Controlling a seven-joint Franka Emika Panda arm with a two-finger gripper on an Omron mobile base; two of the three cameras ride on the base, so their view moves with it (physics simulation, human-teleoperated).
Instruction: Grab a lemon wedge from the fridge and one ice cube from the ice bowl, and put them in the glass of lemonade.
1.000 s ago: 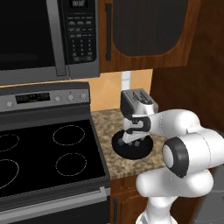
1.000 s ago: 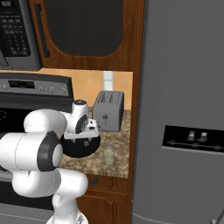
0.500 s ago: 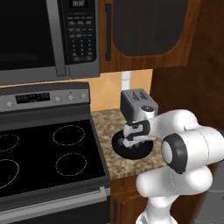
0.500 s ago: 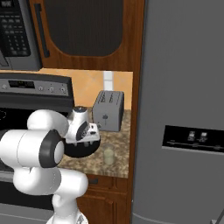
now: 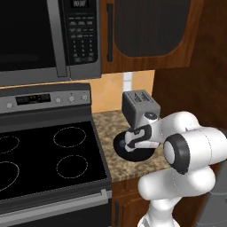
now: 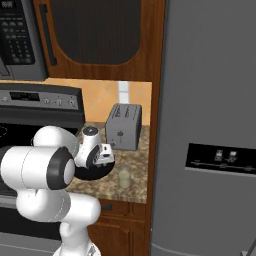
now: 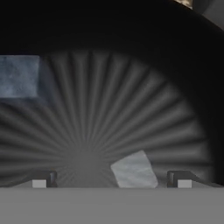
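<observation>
Gripper (image 7: 111, 183) wide open inside ice bowl (image 7: 131, 65), straddling ice cube (image 7: 134, 169).

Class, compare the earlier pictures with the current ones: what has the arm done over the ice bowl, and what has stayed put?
The gripper has sunk lower into the ice bowl, jaws open on either side of an ice cube; nothing is gripped yet. The toaster, the glass of lemonade and the bowl have not moved, and the fridge stays shut.
</observation>
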